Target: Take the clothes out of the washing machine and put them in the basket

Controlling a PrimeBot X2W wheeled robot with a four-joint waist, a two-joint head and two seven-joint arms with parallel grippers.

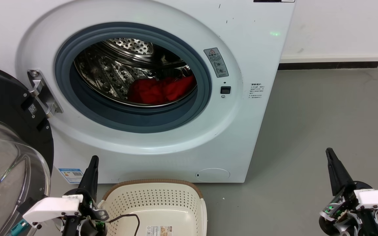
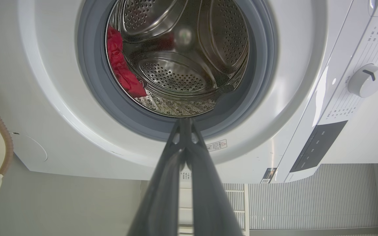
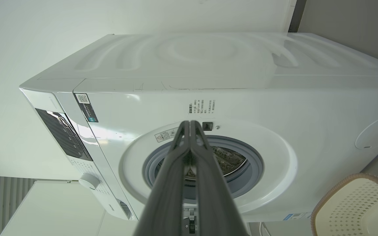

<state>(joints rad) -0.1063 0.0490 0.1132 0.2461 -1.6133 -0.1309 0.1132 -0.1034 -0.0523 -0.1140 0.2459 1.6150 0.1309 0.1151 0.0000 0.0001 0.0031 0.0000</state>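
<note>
The white washing machine point(image 1: 254, 59) stands with its porthole open. Red clothes point(image 1: 159, 90) lie bunched at the bottom of the steel drum, and show as red fabric point(image 2: 121, 67) at the drum's edge in the left wrist view. The cream basket point(image 1: 156, 203) with a brown rim sits on the floor in front of the washer. My left gripper point(image 1: 94, 159) is shut and holds nothing, just left of the basket. My right gripper point(image 1: 329, 151) is shut too, well above the floor to the washer's right. Both are well clear of the drum.
The washer's black-framed glass door point(image 1: 8, 157) hangs open at the left, close beside my left arm. Grey floor point(image 1: 323, 114) stretches to the right of the machine, up to a white wall with a dark skirting point(image 1: 326, 64).
</note>
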